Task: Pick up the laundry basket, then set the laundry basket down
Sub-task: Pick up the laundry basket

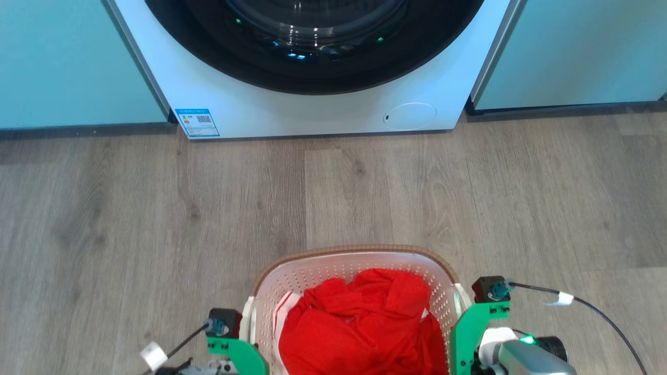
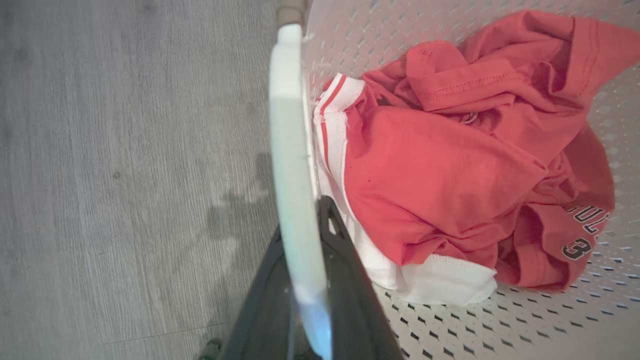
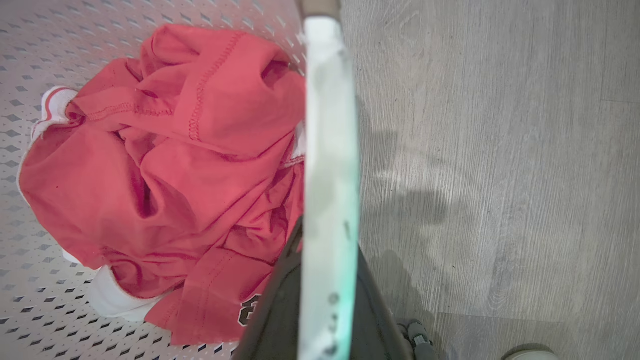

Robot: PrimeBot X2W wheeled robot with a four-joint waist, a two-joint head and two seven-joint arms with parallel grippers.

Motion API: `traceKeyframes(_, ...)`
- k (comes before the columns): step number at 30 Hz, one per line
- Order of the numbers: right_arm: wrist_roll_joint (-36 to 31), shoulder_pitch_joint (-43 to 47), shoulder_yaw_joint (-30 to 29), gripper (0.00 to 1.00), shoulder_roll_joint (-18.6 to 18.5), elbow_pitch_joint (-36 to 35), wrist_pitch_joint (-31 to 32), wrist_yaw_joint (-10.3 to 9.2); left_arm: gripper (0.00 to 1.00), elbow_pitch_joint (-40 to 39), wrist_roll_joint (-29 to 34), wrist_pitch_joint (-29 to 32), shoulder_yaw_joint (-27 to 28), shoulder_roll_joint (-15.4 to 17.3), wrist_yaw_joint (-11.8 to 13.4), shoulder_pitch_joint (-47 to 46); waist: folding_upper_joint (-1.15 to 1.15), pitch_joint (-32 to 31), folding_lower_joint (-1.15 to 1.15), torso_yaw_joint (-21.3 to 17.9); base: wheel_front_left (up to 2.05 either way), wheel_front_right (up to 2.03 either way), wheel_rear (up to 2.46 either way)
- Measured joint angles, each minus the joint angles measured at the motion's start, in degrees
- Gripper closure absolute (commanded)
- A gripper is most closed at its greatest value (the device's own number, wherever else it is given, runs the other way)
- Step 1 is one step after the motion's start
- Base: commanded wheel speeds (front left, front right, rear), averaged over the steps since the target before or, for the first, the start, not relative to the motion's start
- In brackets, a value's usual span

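The laundry basket, white and perforated with a brown rim band, is at the bottom centre of the head view, between my two wrists. A red garment with white trim lies crumpled inside. In the left wrist view my left gripper is shut on the basket's white left handle, one dark finger on each side of it. My right gripper clamps the white right handle the same way. My grippers and wrists cast shadows on the floor beside the basket. Whether its bottom touches the floor is hidden.
A white front-loading washing machine with a dark round door stands straight ahead, between pale teal cabinet fronts. Grey wood-look floor stretches between it and the basket. Cables run from both wrist brackets.
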Motion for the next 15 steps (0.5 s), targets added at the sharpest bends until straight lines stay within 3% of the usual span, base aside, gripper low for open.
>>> traceKeyframes(8,1.55,0.20,1.71,1.00,0.01,0.30,-0.03,0.00,1.00,0.25,-0.82,-0.64,-0.66,0.01,0.00,1.07,0.00,-1.00,0.00,-0.27,0.00,0.00,0.00)
traceKeyframes(15,3.12,0.30,2.64,1.00,-0.05,0.89,-0.09,0.00,1.00,-1.83,-2.93,5.09,-0.92,0.05,1.83,-1.72,0.00,-2.27,0.00,-0.42,0.00,0.00,0.00)
